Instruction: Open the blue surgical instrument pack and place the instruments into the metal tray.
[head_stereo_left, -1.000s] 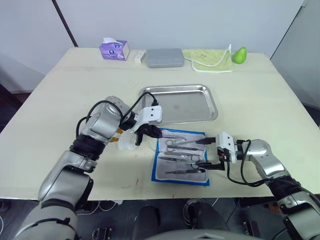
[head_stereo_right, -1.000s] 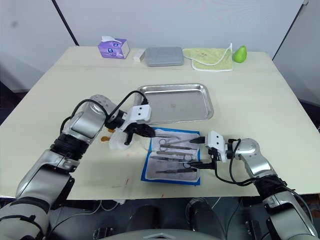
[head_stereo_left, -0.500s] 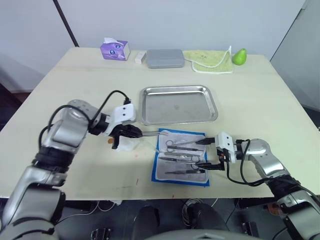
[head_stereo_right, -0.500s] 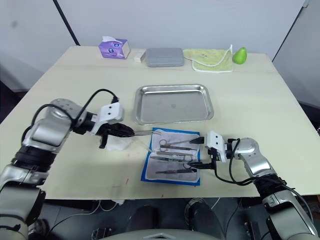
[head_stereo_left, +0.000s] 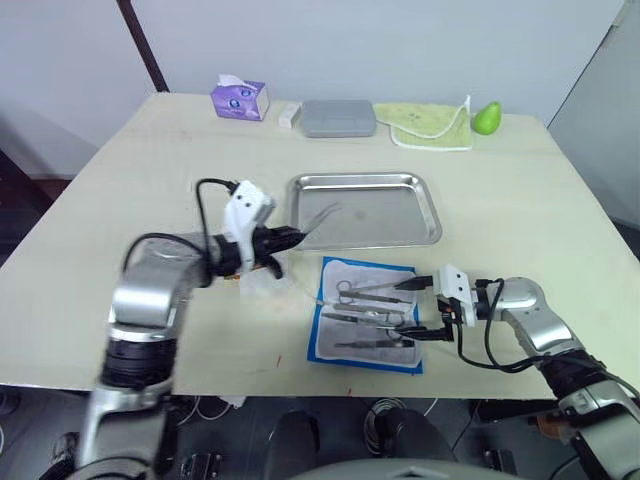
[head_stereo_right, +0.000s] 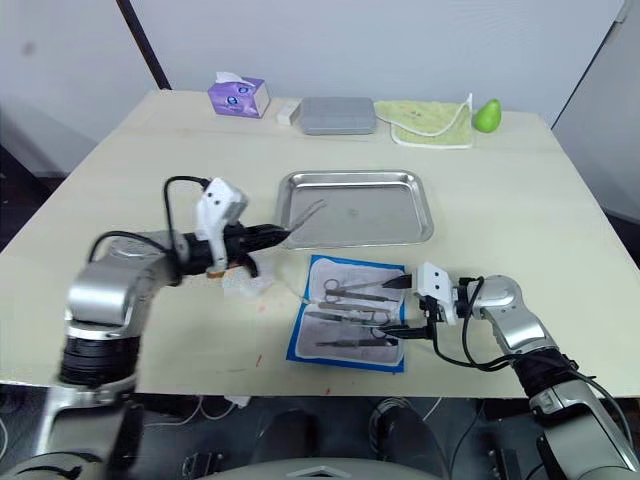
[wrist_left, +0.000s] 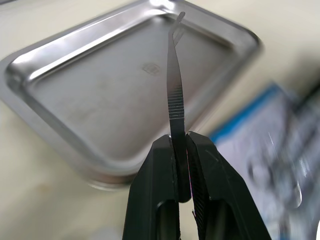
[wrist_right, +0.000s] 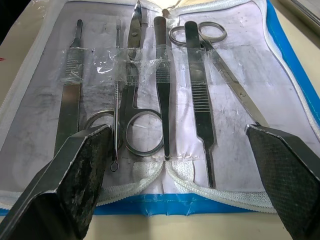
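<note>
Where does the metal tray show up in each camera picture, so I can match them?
Left eye view: metal tray mid-table, beyond the open blue pack.
Right eye view: same place, tray.
Left wrist view: behind the held tweezers, tray.
Right wrist view: a sliver at the upper corner.
Shared landmark: the blue pack.

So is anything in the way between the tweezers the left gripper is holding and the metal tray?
Nothing visible. The left gripper grips the tweezers, whose tip already reaches over the rim of the metal tray, and the tray floor below looks bare.
</note>
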